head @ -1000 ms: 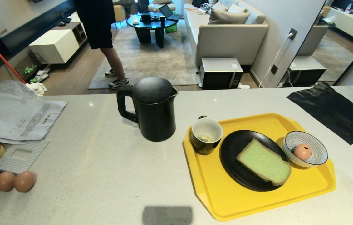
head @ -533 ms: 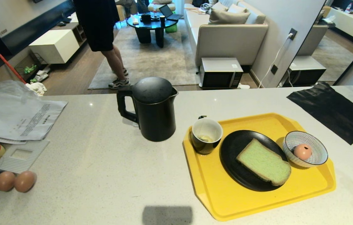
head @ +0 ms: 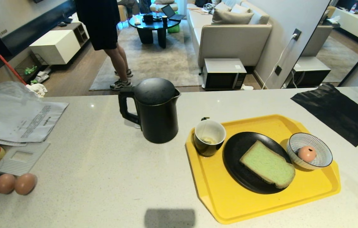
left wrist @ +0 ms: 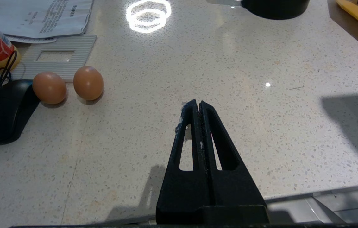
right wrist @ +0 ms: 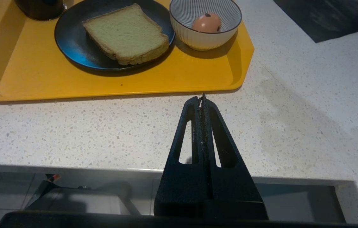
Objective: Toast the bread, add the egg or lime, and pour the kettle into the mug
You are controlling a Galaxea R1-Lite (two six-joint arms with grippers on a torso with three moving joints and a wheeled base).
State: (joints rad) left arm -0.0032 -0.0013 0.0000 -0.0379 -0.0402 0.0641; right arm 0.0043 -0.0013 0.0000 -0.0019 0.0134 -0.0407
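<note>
We are holding our left gripper (left wrist: 199, 104) with its fingers pressed together, empty, just over the near edge of the counter (head: 103, 171), and our right gripper (right wrist: 202, 98) is sitting the same way, fingers together and empty, by that near edge facing the tray (right wrist: 103, 85). Ahead of the right gripper, just past a strip of bare counter, the yellow tray is lying toward the counter's right side; on it we are seeing the bread (head: 267, 164) lying flat on a black plate (head: 235, 152), the egg (head: 307, 154) resting in a striped bowl (head: 321, 152) at the tray's right edge, and the mug (head: 209, 137) standing at the tray's far left corner. The kettle (head: 156, 110) is standing upright mid-counter, just left of the tray, handle pointing left. Wide bare counter is lying between the left gripper and the kettle. Two brown eggs (head: 15, 183), a computer mouse (left wrist: 4, 110) and papers (head: 17, 117) are crowding the left edge, and a black cloth (head: 337, 110) is covering the far right corner.
</note>
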